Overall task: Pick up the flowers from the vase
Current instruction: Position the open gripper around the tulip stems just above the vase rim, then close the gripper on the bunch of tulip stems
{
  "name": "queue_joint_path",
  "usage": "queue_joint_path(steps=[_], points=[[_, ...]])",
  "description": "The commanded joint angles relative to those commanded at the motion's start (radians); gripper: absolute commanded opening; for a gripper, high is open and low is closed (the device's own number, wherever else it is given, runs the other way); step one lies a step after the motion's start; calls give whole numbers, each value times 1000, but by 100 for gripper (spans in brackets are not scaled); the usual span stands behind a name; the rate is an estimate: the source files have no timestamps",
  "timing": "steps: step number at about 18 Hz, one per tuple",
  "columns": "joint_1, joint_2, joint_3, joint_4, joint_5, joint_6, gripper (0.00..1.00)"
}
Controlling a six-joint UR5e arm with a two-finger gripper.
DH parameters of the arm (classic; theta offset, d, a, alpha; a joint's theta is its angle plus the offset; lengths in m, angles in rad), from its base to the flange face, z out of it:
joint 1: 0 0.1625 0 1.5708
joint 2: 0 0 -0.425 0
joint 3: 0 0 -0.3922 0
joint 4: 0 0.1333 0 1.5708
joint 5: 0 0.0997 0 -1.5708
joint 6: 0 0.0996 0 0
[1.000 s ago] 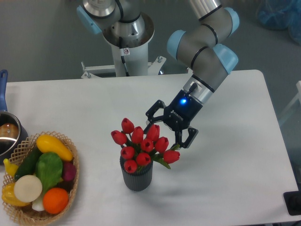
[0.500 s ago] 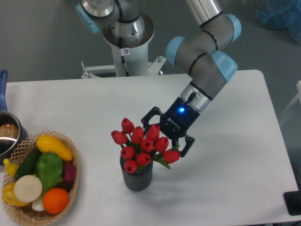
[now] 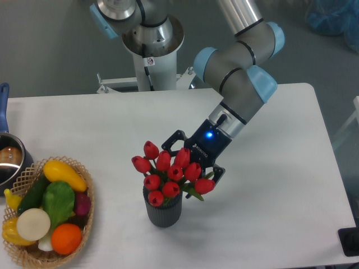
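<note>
A: Flowers (image 3: 169, 172) are seen standing in the vase (image 3: 163, 209), just below and to the left of the gripper (image 3: 190, 162) as the camera shows it. Red tulip buds are bunched above the rim, with green leaves showing at the side nearest the fingers.

B: How is the gripper held?

A: It is held open, with its two dark fingers spread apart. One fingertip (image 3: 170, 141) is seen above the upper buds, and the other (image 3: 215, 174) lies beside the bud that leans out toward the gripper. The near edge of the bunch lies between them. Whether any bud is touched by a pad cannot be told from this view. A blue light is lit on the gripper body.

B: Where is the vase placed?

A: It is set upright on the white table (image 3: 280, 168), directly under the bunch and just below the fingertips. The stems are hidden inside it.

B: What else is seen?

A: A wicker basket (image 3: 84, 224) filled with mixed fruit and vegetables is placed well away from the gripper, beyond the vase toward the table's left edge. A steel pot (image 3: 10, 162) with a blue handle is partly cut off by the frame beyond it. The arm's base (image 3: 148, 39) is mounted behind the table, far above the gripper in the view.
</note>
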Motion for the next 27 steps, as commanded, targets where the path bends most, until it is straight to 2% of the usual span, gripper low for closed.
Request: queue_joint_path(steps=[2,3,4,6,11,12,17,20,22,23,27], points=[[2,0,2,2,-2,2,100],[3,0,2,5,-5,3,95],[3,0,2,6,-14,5,85],[5,0,5,6,-31,6,76],[8,-11,6,6,-67,51,65],[8,-17,5,6,-77,58,59],[8,-25,3,6,-84,86,58],[8,-23,-3,6,-86,89,54],[9,-23,-6,6,-89,95,46],[9,-23,-9,6,-97,95,36],[11,-23,-11,8,-107,95,36]])
